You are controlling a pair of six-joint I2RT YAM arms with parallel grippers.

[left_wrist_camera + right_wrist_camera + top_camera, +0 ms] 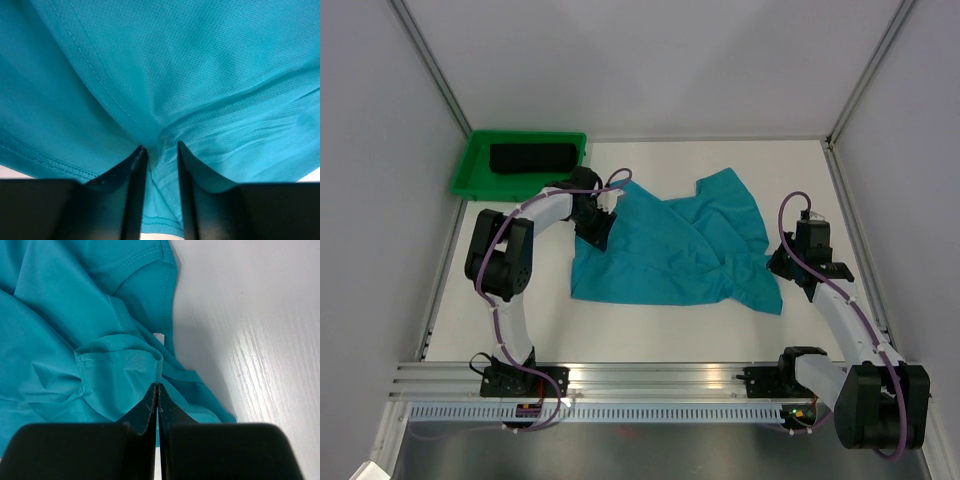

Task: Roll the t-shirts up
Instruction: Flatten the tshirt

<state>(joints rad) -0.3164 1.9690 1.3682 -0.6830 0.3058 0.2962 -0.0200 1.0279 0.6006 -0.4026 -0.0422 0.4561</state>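
Teal t-shirt (670,260), one fold partly hidden inside left claw (160,146).

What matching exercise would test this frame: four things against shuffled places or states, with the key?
Things:
1. t-shirt
2. green tray
3. left gripper
4. right gripper

Places or states:
A. fingers pressed together on a fold at the shirt's right edge
B. far-left corner of the table, dark roll inside
C. teal, crumpled, mid-table
D. cloth bunched between its slightly parted fingers

Pairs: 1-C, 2-B, 3-D, 4-A
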